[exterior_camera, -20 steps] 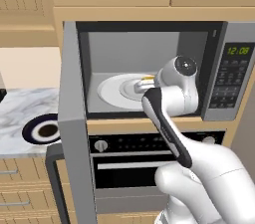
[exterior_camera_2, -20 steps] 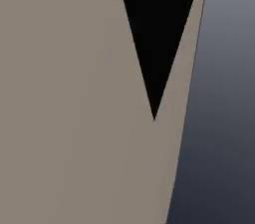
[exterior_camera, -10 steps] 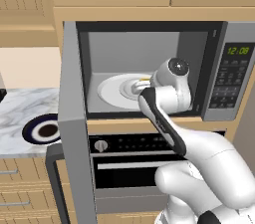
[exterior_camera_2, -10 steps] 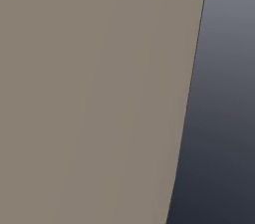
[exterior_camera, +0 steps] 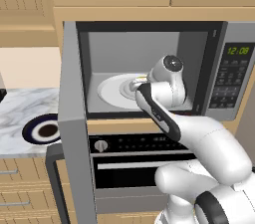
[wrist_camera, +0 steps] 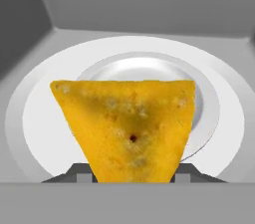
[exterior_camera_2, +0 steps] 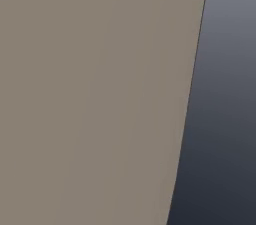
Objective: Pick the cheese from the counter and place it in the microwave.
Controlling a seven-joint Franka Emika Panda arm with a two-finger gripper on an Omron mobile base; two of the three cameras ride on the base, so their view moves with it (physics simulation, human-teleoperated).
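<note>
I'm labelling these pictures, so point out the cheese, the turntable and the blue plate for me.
cheese [wrist_camera: 127, 128]: hand view, middle of its yellow face.
turntable [wrist_camera: 45, 123]: hand view, bare white rim left of the cheese.
blue plate [exterior_camera: 31, 129]: left base view, dark rim, on the counter.

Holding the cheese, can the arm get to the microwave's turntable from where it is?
Probably yes: the door stands open, the gripper with the cheese is already inside, above the turntable.

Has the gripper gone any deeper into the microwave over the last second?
Yes, slightly. In the left base view the gripper, shut on the cheese, has crept left over the white turntable, further inside the microwave.
</note>
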